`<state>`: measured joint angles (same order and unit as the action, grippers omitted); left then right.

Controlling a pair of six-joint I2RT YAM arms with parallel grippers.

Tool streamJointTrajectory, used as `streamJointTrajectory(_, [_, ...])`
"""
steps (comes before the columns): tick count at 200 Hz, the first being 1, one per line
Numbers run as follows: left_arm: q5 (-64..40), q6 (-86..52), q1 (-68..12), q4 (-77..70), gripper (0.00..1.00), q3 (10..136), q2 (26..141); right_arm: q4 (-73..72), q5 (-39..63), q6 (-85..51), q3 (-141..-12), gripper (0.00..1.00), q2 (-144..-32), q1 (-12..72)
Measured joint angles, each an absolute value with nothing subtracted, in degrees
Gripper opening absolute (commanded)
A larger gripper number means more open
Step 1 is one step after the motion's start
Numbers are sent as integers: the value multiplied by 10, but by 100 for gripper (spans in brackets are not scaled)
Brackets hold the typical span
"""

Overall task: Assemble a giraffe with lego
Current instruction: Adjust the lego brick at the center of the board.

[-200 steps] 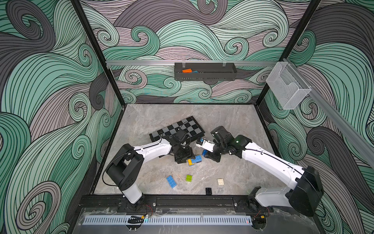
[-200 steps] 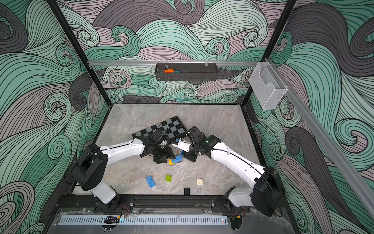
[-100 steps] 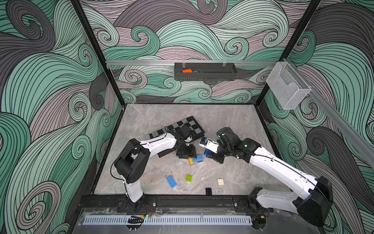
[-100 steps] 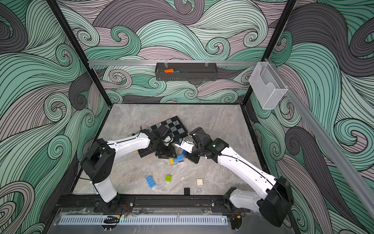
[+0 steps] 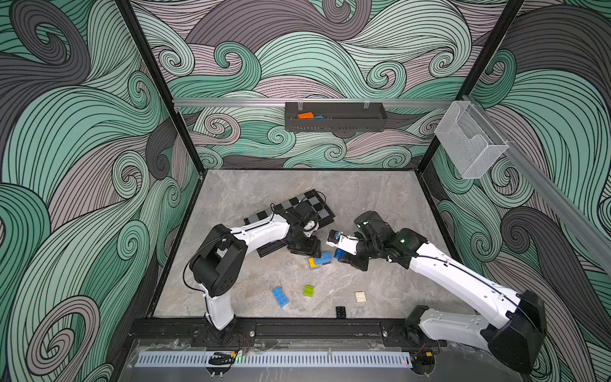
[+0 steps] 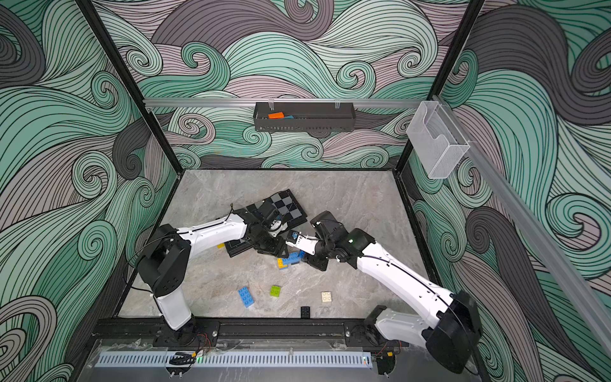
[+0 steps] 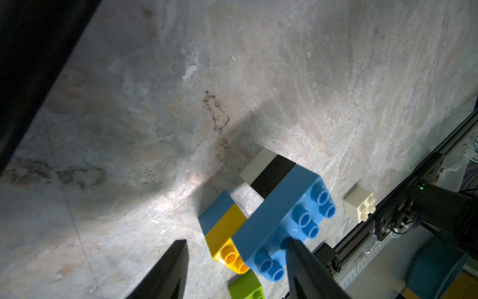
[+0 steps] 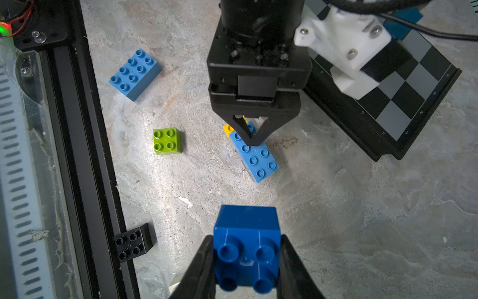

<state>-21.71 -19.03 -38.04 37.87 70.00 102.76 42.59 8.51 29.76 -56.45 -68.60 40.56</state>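
The giraffe (image 5: 319, 259) (image 6: 291, 259) is a part-built figure standing upright mid-table: a long light-blue brick joined to yellow, blue, black and white bricks (image 7: 279, 212) (image 8: 254, 155). My left gripper (image 5: 312, 254) (image 6: 281, 253) (image 7: 236, 243) (image 8: 252, 139) stands over its yellow end, open. One finger (image 7: 297, 259) touches the long blue brick; the other stands apart. My right gripper (image 5: 342, 256) (image 8: 247, 240) is shut on a dark blue square lego brick (image 8: 247, 233) just right of the giraffe.
Loose bricks lie toward the front: light blue oblong (image 5: 280, 296) (image 8: 135, 73), lime green (image 5: 308, 291) (image 8: 166, 141), white (image 5: 360, 296) (image 7: 359, 204), black (image 5: 341, 311) (image 8: 134, 240) by the front rail (image 5: 297, 325). A chequered board (image 5: 317, 201) (image 8: 403, 103) lies behind the left gripper.
Both arms have shifted pose, their elbows swinging to the right. The right gripper, still holding the dark blue brick, has drawn slightly back from the giraffe. The left gripper stays over the giraffe.
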Motion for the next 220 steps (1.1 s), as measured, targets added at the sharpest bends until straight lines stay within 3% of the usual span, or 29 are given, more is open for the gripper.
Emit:
streamJointTrajectory(37, [-232, -263, -356, 380, 72, 690, 974, 409, 91, 339, -564, 19, -717, 405])
streamJointTrajectory(124, [-233, -455, -350, 381, 71, 575, 852, 392, 99, 444, -619, 17, -875, 406])
streamJointTrajectory(175, [-255, -480, -347, 363, 72, 553, 847, 392, 70, 474, -639, 18, -883, 407])
streamJointTrajectory(220, [-283, -522, -346, 294, 84, 553, 884, 396, 50, 486, -638, 18, -881, 408])
